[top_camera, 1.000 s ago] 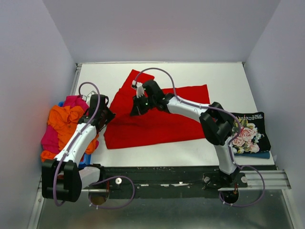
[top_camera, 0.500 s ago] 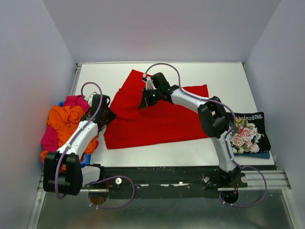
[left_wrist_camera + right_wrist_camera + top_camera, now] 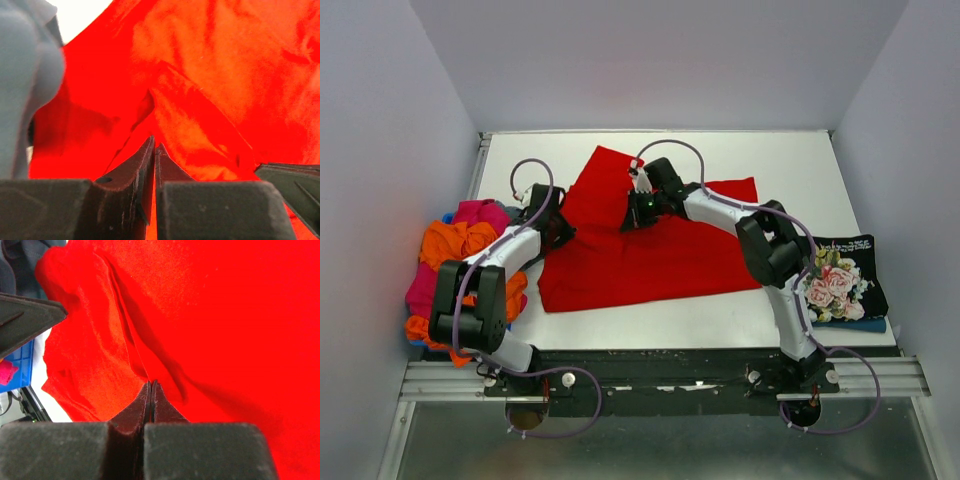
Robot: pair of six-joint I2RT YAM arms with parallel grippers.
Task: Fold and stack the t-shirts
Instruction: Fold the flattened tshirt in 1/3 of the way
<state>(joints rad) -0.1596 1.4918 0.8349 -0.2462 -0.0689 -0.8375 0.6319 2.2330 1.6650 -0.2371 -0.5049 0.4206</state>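
- The red t-shirt (image 3: 660, 250) lies spread across the middle of the white table (image 3: 770, 155). One corner reaches toward the far edge, and the near hem runs roughly parallel to the arm bases.
- The left gripper (image 3: 558, 229) sits at the shirt's left edge, down on the cloth. In the left wrist view its fingers (image 3: 142, 160) are pressed together, with red fabric caught in the thin slit between them. A raised crease of the shirt runs away from the tips.
- The right gripper (image 3: 631, 219) is over the upper middle of the same shirt, well in from its edges. In the right wrist view its fingers (image 3: 161, 407) are closed on a thin fold of the red cloth, which rises straight out from between the tips.
- The two grippers are apart, both on the left half of the garment.
- A heap of orange and magenta-pink t-shirts (image 3: 455, 255) lies bunched at the table's left side, just beside the left arm.
- A folded black floral t-shirt (image 3: 840, 280) rests at the right side, clear of the red one, with a blue edge (image 3: 865, 326) showing beneath it.
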